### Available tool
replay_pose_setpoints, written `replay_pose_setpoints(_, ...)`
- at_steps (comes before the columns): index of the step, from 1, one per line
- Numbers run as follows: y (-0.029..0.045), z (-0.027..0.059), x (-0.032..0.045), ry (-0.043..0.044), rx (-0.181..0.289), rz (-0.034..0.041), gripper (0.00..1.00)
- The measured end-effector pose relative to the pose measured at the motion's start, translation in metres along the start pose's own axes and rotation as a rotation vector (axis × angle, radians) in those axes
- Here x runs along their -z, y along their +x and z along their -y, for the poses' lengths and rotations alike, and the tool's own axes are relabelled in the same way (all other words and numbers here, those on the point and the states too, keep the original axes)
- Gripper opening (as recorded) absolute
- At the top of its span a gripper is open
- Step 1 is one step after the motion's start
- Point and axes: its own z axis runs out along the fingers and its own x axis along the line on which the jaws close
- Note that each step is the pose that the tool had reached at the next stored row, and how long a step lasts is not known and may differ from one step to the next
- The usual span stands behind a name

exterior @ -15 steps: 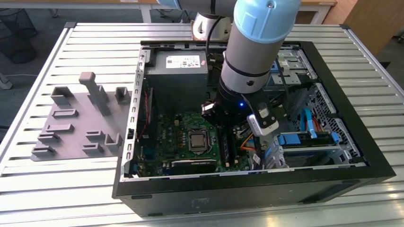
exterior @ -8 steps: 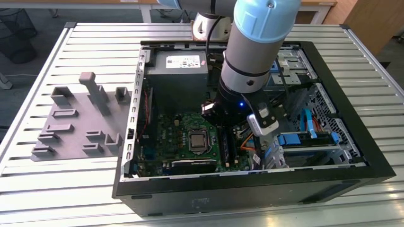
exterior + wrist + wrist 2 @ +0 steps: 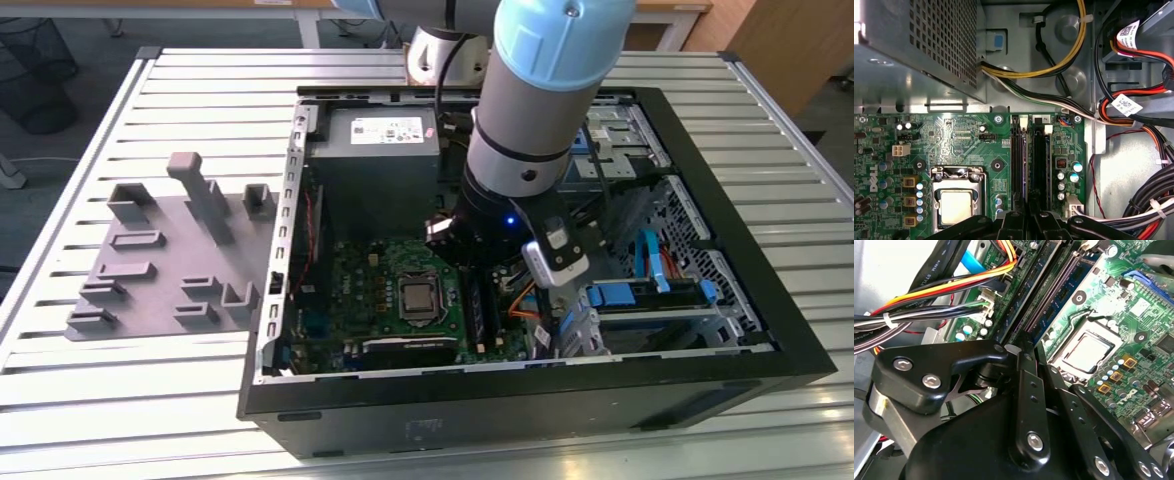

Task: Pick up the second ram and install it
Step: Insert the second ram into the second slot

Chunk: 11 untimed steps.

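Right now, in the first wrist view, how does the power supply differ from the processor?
The power supply is a gray box with a perforated side, rising above the green board. The processor is a flat silver square lying on that board in a metal frame. Cables leave the power supply; none leave the processor. Both sit inside the computer case.

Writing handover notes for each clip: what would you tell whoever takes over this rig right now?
Gripper: down inside the computer case, just over the motherboard's memory slots; it is nearly closed, but whether it grips a memory stick cannot be judged.
Ram: one memory stick stands edge-on in a slot, in line with the gripper. I cannot tell whether it is the second ram.
Done: the stick has reached the slot.
Left: confirm that it is fully seated and latched.
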Motion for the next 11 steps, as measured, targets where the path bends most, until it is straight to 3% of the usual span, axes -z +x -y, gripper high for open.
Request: replay_pose_setpoints(11, -0.0002, -0.0001, -0.0021, -0.0043, 0.0, 0.0, 0.14)
